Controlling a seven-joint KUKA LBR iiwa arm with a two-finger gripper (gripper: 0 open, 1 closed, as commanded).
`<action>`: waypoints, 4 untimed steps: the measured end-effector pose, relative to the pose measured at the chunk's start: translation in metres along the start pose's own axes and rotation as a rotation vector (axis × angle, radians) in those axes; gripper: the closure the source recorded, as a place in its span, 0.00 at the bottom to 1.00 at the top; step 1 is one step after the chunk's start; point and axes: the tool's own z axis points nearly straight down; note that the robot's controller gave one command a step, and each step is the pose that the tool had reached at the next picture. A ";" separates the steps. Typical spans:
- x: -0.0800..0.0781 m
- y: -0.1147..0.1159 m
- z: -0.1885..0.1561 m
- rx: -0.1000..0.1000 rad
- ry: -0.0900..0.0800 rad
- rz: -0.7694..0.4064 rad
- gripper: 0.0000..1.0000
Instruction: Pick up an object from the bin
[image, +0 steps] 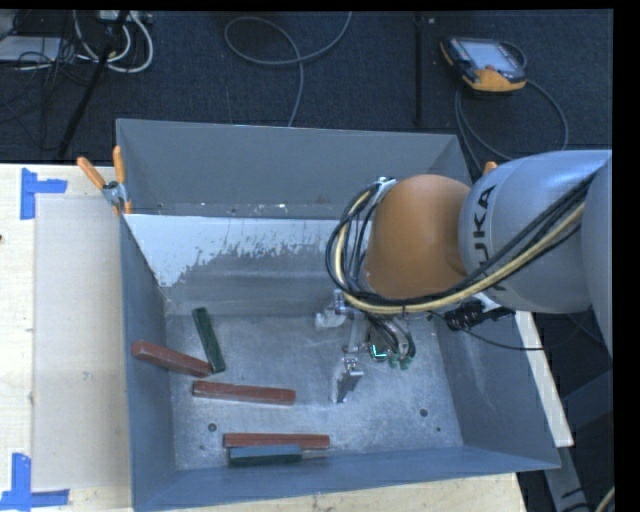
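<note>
Over bare bin (440, 405) floor, right of brown stick (243, 394): gripper (347, 385) hovers, open-or-closed state not discernible. Approach step; next you shift gripper left, align with stick.

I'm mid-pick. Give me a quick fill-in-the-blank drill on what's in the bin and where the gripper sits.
1. The bin holds ____ sticks in all, brown and dark green.
2. The gripper is over bare bin floor, to the ____ of every stick in the camera view.
3. The front dark green stick lies alongside a neighbouring stick coloured ____.

Missing words: five; right; brown.
</note>
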 end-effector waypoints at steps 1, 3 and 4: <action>-0.002 0.000 -0.004 0.000 -0.007 0.001 0.00; 0.016 0.039 0.063 -0.004 -0.020 0.062 1.00; -0.026 0.028 -0.123 -0.001 -0.018 0.060 1.00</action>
